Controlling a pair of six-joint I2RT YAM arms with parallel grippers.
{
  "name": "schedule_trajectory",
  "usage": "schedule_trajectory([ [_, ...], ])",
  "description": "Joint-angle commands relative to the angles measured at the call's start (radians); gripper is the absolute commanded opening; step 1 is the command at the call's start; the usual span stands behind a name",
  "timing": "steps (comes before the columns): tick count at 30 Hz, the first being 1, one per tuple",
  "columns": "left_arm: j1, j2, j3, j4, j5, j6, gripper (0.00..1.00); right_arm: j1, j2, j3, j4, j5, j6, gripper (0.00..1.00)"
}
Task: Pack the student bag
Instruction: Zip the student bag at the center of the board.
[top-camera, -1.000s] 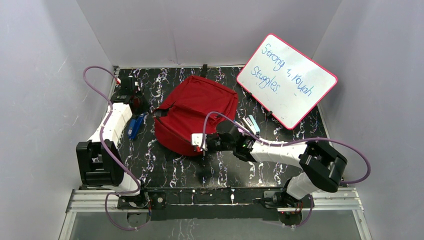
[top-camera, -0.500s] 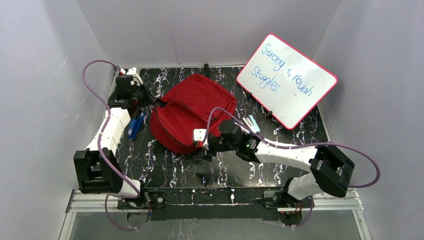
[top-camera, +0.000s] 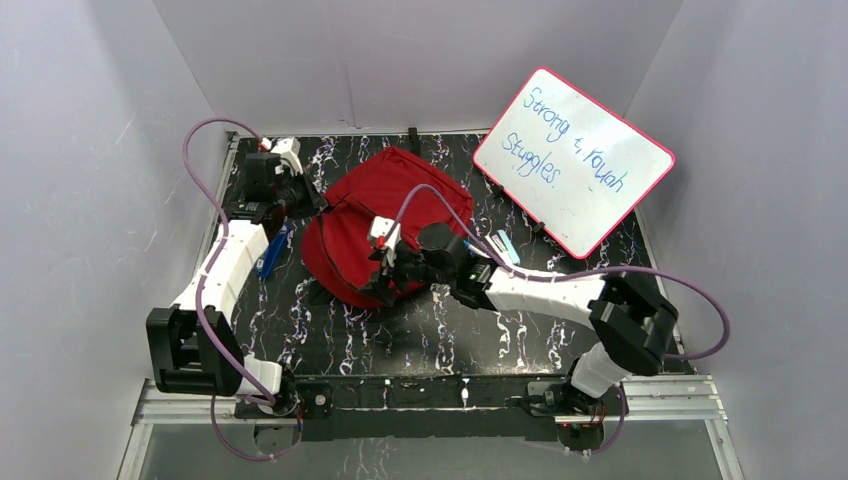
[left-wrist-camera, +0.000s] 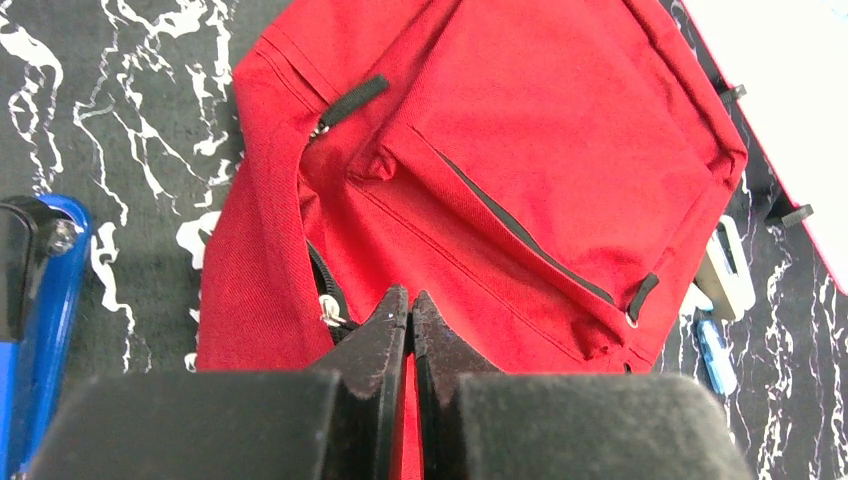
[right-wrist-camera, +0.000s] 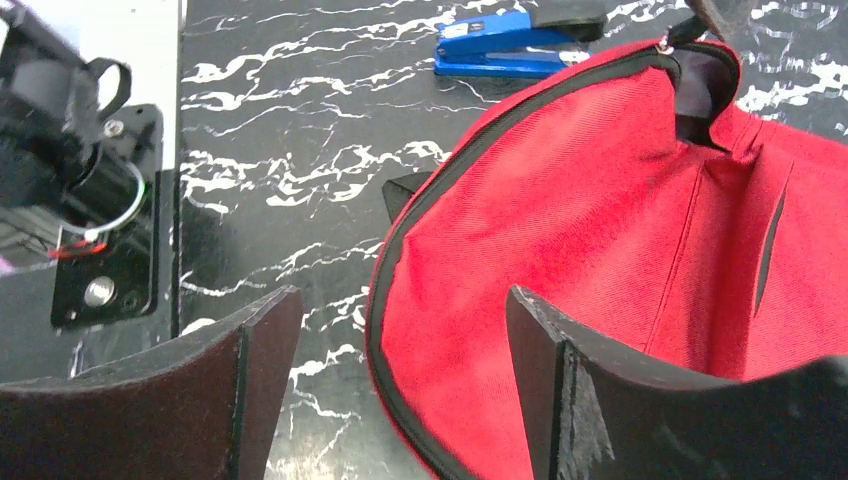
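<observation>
Red student bag (top-camera: 420, 200) lies mid-worktop (top-camera: 450, 340), near zip rim between the jaws of the open right tool (right-wrist-camera: 400, 300), closed left tool (left-wrist-camera: 410, 298) seemingly pinching its end toward the worktop's far-left corner.

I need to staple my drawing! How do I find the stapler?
Find the big red bag in the middle of the black table. The stapler lies flat on the table at its left, beside the left arm. It is long and deep blue with a black top, unlike the small pale things on the bag's right.
</observation>
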Motion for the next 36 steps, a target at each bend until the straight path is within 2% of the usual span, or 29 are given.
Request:
schedule_trajectory([
  [1,-0.028,-0.063,0.04,-0.057,0.012,-0.023,0.0,0.017,0.085,0.109,0.085,0.099,0.166,0.83],
  [13,-0.04,-0.194,0.033,-0.23,-0.005,-0.077,0.0,0.142,0.293,0.328,0.004,0.45,0.243,0.87],
  [21,-0.045,-0.261,0.009,-0.285,0.022,-0.095,0.0,0.188,0.343,0.358,-0.059,0.633,0.144,0.8],
  [25,-0.048,-0.289,-0.004,-0.301,0.04,-0.105,0.0,0.204,0.321,0.324,-0.061,0.64,0.122,0.65],
  [27,-0.051,-0.301,-0.013,-0.306,0.047,-0.11,0.0,0.206,0.305,0.295,-0.06,0.635,0.122,0.5],
  [28,-0.054,-0.305,-0.02,-0.307,0.049,-0.111,0.0,0.207,0.281,0.265,-0.058,0.605,0.122,0.31],
  [31,-0.057,-0.298,-0.023,-0.309,0.049,-0.105,0.0,0.211,0.241,0.215,-0.039,0.523,0.094,0.08],
  [33,-0.062,-0.284,-0.021,-0.306,0.051,-0.102,0.0,0.216,0.212,0.171,-0.007,0.443,0.081,0.01],
  [36,-0.084,-0.249,-0.015,-0.295,0.048,-0.094,0.0,0.224,0.175,0.101,0.054,0.349,0.079,0.0],
])
